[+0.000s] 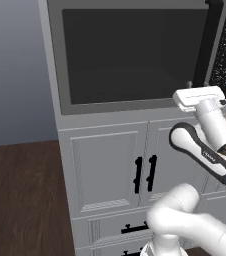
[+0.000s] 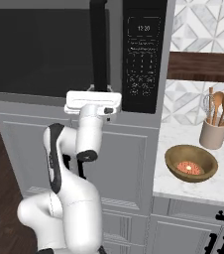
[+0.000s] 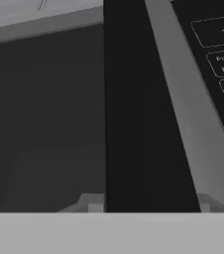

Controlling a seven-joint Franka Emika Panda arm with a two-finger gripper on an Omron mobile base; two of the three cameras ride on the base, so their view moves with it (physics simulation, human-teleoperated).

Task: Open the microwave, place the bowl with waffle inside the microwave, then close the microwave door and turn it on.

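Plainly grey microwave door [image 2: 39, 49], dark glass, shut.

Kitchen: microwave [image 2: 84, 49], cabinets [image 1: 110, 170], utensil crock [image 2: 213, 133]

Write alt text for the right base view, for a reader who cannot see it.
The white arm's end effector reaches up to the lower end of the black bar handle on the closed microwave door, beside the black control panel. To the right, a wooden bowl holding a waffle sits on the marble counter near a utensil jar.
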